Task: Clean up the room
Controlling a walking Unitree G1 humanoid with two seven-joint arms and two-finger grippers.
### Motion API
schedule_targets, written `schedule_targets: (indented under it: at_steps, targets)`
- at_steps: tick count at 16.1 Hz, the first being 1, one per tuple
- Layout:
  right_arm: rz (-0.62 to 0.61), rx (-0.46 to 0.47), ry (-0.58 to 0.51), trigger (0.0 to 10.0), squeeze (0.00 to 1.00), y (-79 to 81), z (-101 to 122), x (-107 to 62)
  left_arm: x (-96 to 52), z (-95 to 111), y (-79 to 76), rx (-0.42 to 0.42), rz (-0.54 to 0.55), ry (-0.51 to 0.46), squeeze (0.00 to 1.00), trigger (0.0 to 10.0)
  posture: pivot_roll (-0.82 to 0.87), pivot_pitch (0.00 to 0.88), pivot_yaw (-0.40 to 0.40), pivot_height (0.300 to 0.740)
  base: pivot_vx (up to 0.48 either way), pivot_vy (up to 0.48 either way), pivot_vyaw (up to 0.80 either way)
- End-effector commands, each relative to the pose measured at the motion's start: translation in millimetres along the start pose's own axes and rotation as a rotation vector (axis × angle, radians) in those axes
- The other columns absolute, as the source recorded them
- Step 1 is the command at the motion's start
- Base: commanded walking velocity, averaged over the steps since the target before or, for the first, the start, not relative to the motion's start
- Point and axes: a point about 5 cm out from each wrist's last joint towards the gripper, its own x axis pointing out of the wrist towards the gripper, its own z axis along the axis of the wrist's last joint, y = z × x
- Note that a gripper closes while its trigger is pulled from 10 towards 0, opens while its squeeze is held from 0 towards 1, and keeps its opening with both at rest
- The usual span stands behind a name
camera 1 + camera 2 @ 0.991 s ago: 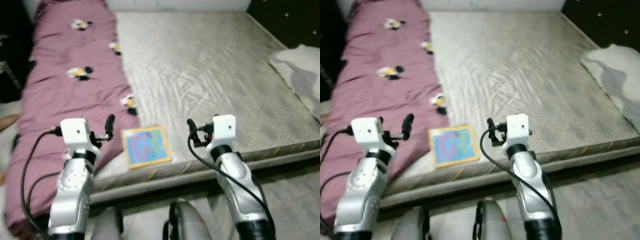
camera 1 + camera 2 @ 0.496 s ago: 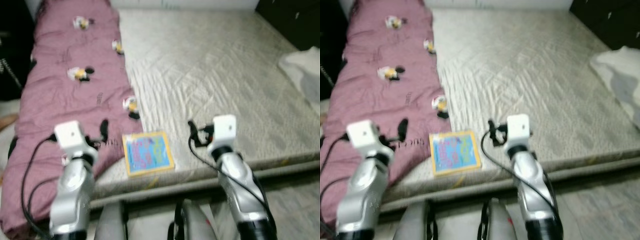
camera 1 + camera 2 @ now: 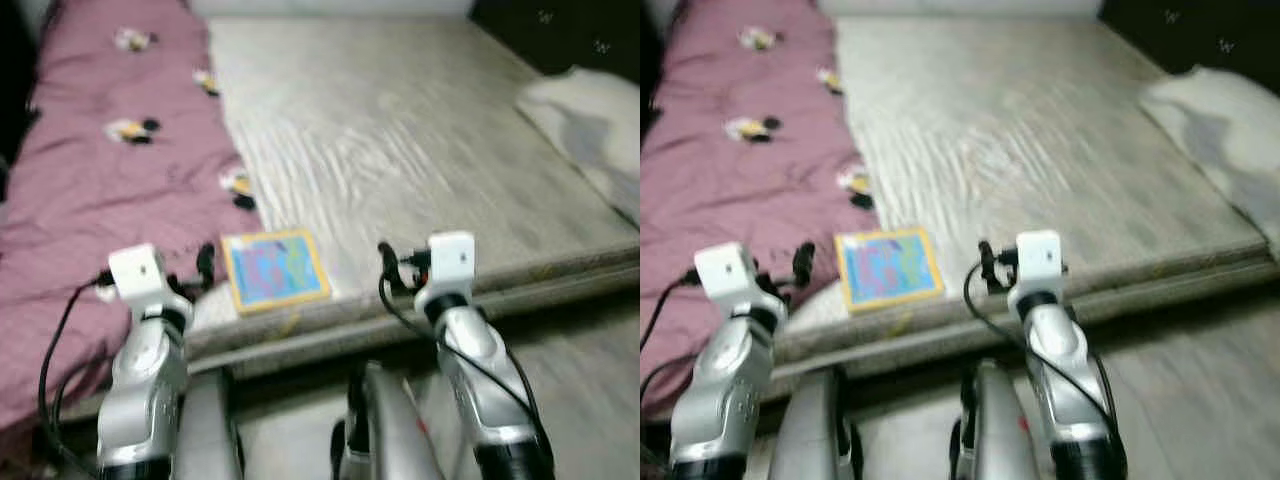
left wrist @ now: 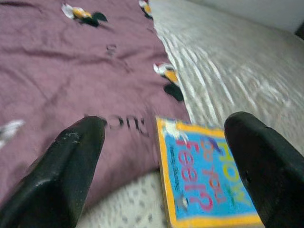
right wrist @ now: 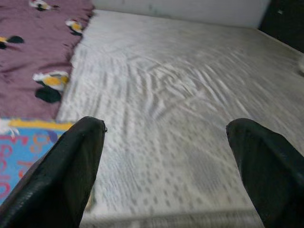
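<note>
Whole view shifted since a second ago: camera swings, bed (image 3: 420, 140) edge tilts, blur from walking. Book (image 3: 273, 267) lies unmoved at the mattress edge, touching the purple blanket (image 3: 90, 190). Left claw (image 4: 161, 156) wide, empty, now closer before the book. Right claw (image 5: 166, 161) wide, empty, over bare mattress. Likely lining up for a pickup.

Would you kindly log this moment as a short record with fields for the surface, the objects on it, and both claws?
surface: grey patterned mattress
cover: maroon quilt with cartoon prints, on the mattress's left side
item: blue picture book with yellow border, flat near the front edge, beside the quilt
other: pale crumpled cloth at far right
left claw: open, above the quilt edge and the book, holding nothing
right claw: open, above bare mattress to the right of the book
</note>
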Motion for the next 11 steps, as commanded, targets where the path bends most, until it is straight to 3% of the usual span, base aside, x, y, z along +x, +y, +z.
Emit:
schedule_targets:
  at_steps: [1, 5, 9, 11]
  targets:
    - [0.001, -0.012, -0.003, 10.0, 0.00, -1.8, 2, 1.7, -1.5, -4, 3.8, -0.018, 0.020, 0.019, 0.00, 10.0, -0.04, 0.136, -0.078, 0.576, 0.000, 0.000, 0.00]
    - [0.001, -0.015, 0.000, 10.0, 0.00, -2.0, 2, 2.0, 2.1, -4, 15.3, -0.031, 0.092, 0.033, 0.00, 10.0, -0.04, 0.134, -0.078, 0.576, 0.000, 0.000, 0.00]
    - [0.000, -0.021, 0.007, 10.0, 0.00, -5.5, 1, -1.7, 17.9, -3, 30.1, -0.023, 0.114, 0.065, 0.00, 10.0, -0.06, 0.149, -0.083, 0.576, 0.000, 0.000, 0.00]
    - [-0.016, -0.029, 0.015, 10.0, 0.00, -12.9, 1, -10.2, 28.4, -5, 36.7, -0.010, 0.109, 0.098, 0.00, 10.0, -0.09, 0.165, -0.086, 0.551, 0.000, 0.000, 0.00]
